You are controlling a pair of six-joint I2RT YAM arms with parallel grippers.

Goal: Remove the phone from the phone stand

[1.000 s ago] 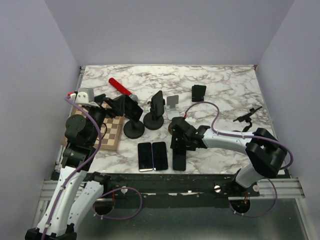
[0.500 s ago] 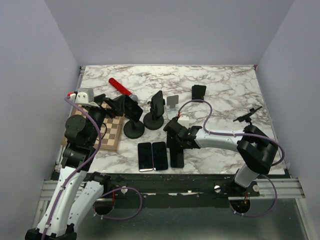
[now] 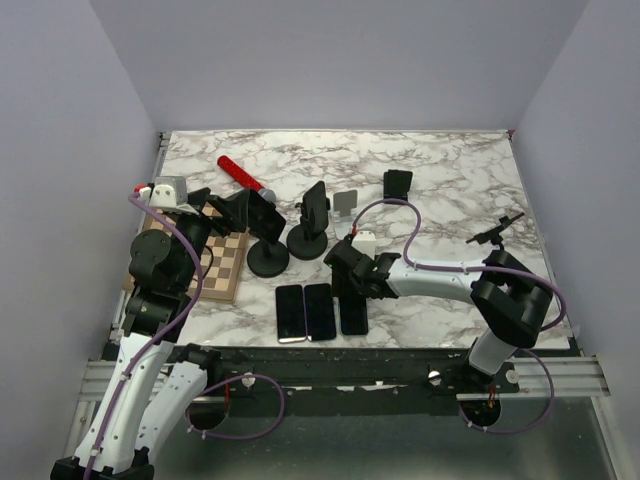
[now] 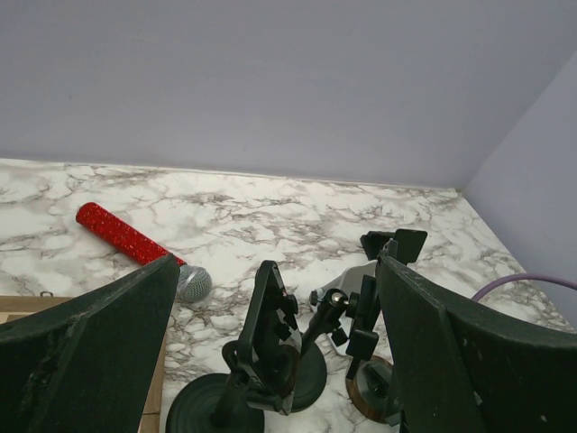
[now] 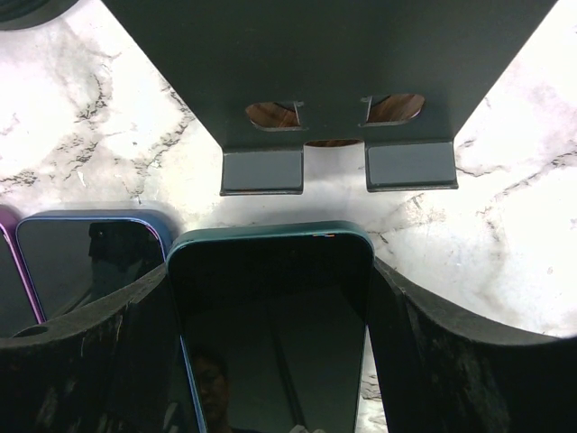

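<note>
My right gripper (image 3: 351, 285) is shut on a dark green-cased phone (image 5: 270, 352), which lies low over the table's front part, beside two other phones. In the top view this phone (image 3: 353, 314) runs toward the near edge. Just beyond its top end is the dark plate of a phone stand (image 5: 334, 81) with two small lips, empty. My left gripper (image 3: 240, 208) is open and empty above the checkerboard's far corner. In the left wrist view it (image 4: 277, 271) frames two black round-base stands (image 4: 266, 338), both empty.
Two phones (image 3: 305, 312) lie flat side by side left of the held one; a blue one shows in the right wrist view (image 5: 90, 262). A checkerboard (image 3: 222, 265), a red microphone (image 3: 243, 177), a white stand (image 3: 347, 203) and a black stand (image 3: 397, 185) are on the marble table.
My right gripper has moved a little left with the green phone, which is still next to the two flat phones. The left arm has not moved.
</note>
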